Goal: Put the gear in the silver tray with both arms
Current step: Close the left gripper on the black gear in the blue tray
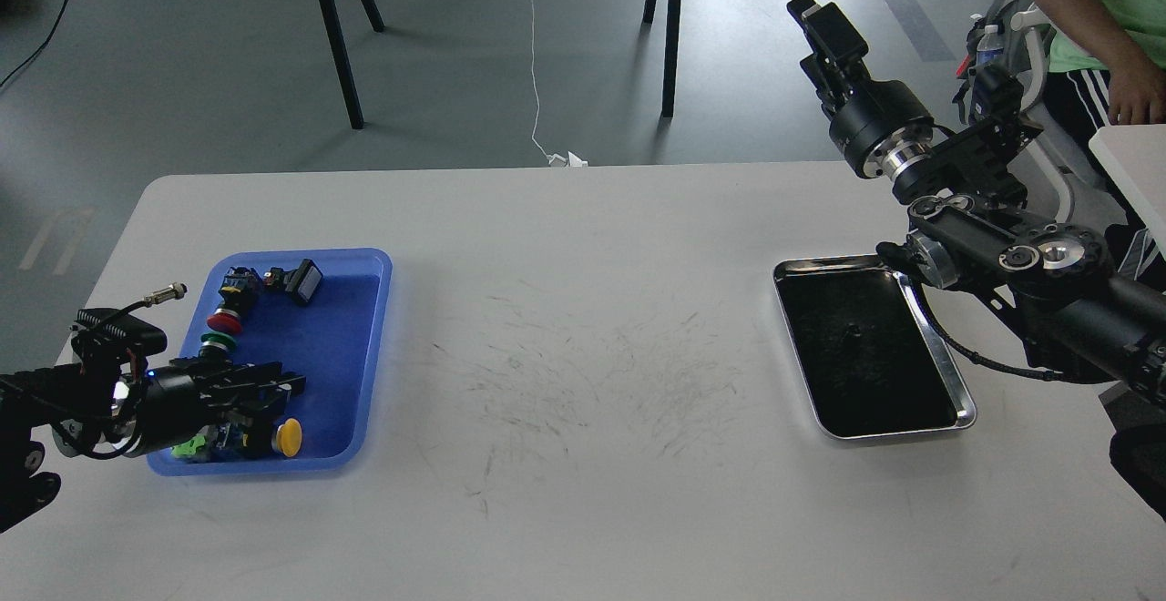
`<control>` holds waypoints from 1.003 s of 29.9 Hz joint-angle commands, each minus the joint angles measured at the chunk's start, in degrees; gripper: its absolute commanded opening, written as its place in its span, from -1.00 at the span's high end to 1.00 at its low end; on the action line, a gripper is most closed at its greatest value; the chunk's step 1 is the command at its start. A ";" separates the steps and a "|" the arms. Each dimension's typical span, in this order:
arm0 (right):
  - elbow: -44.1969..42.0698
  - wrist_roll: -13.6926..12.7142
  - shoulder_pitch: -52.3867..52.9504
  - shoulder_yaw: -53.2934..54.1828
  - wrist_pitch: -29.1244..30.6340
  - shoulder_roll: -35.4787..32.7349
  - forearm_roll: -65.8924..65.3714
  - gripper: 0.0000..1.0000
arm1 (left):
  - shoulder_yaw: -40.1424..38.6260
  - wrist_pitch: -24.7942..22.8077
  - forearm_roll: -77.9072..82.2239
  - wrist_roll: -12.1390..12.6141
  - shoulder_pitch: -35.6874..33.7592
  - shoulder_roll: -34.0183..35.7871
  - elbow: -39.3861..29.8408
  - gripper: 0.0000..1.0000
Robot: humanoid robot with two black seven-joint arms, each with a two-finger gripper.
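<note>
While silver tray (947,373) at right looks empty, left gripper (287,387) over blue tray (364,346), grasp unclear; right gripper (815,23) raised, state unclear.

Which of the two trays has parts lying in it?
The blue plastic tray on the table's left, beneath the left end effector, holds several small parts. The silver tray on the right shows only its dark inner surface.

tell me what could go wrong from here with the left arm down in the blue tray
1. The left gripper sits low among crowded parts in the blue tray, so it may grab the wrong piece or knock the yellow button.
2. The silver tray lies far across the table, so a part could drop during the carry.
3. The right gripper is raised well above the silver tray.
</note>
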 commanded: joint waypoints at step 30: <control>0.00 0.00 0.01 -0.35 0.00 -0.09 -0.08 -0.86 | -1.03 -0.21 -3.77 0.03 -3.68 2.99 -5.24 0.58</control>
